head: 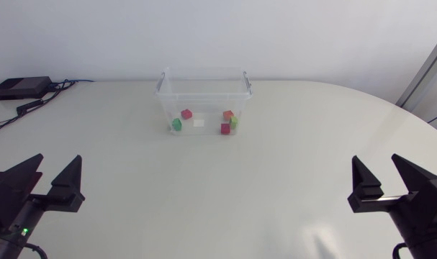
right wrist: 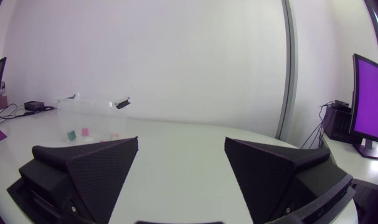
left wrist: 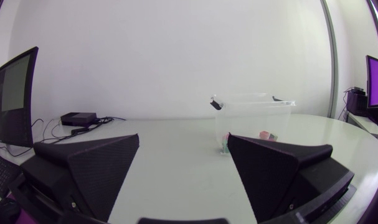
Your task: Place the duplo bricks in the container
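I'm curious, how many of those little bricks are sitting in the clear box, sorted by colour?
Red bricks: 2
Green bricks: 2
Orange brick: 1
White piece: 1, too small to tell whether it is a brick
Total: 5 coloured bricks, or 6 with the white piece, all inside the container.

The left gripper is matte black, with two broad wedge-shaped fingers that taper to blunt tips. A fine dotted texture covers the faces of the fingers. Each wedge sits on a blocky black base with smoother, squared edges. A small green light glows on the black body behind it. The right gripper has the same black wedges and grainy texture.
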Controlling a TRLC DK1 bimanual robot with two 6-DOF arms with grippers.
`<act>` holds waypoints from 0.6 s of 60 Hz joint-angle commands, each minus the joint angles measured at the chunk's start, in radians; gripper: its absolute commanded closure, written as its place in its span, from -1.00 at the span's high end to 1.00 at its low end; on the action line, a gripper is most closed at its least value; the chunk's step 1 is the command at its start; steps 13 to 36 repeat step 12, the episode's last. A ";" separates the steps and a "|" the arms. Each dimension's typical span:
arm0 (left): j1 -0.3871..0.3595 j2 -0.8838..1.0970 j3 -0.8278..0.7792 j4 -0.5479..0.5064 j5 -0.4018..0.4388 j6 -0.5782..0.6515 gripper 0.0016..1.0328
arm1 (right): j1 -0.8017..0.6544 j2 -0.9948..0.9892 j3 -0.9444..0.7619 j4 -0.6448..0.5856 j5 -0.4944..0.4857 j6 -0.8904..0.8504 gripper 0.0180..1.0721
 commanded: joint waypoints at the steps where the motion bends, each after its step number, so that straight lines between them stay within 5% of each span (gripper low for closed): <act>1: 0.007 -0.039 -0.027 -0.030 0.007 -0.033 0.92 | -0.017 -0.002 -0.009 -0.027 -0.018 0.047 0.91; 36: 0.007 -0.039 -0.027 -0.030 0.007 -0.033 0.92 | -0.017 -0.002 -0.009 -0.027 -0.018 0.047 0.91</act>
